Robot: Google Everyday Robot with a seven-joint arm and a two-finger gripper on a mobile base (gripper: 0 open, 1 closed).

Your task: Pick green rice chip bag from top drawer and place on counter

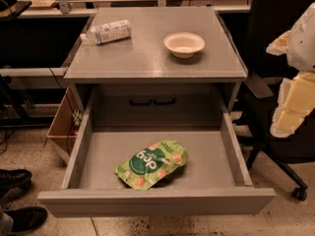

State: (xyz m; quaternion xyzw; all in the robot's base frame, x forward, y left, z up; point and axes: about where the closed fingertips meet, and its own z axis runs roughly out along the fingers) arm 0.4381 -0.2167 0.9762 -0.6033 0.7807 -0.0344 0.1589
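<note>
The green rice chip bag (151,164) lies flat on the floor of the top drawer (156,200), slightly left of the middle and near the front panel. The drawer is pulled fully open. The counter (147,58) is the grey metal top of the cabinet, above and behind the drawer. My gripper (291,107), white and pale yellow, hangs at the right edge of the view. It is to the right of the cabinet, well above counter height, well apart from the bag and holding nothing that I can see.
A clear plastic bottle with a white label (107,32) lies on its side at the counter's back left. A white bowl (184,44) stands at its back right. A black office chair (280,146) is to the right and a cardboard box (63,124) to the left. Shoes (17,178) show at lower left.
</note>
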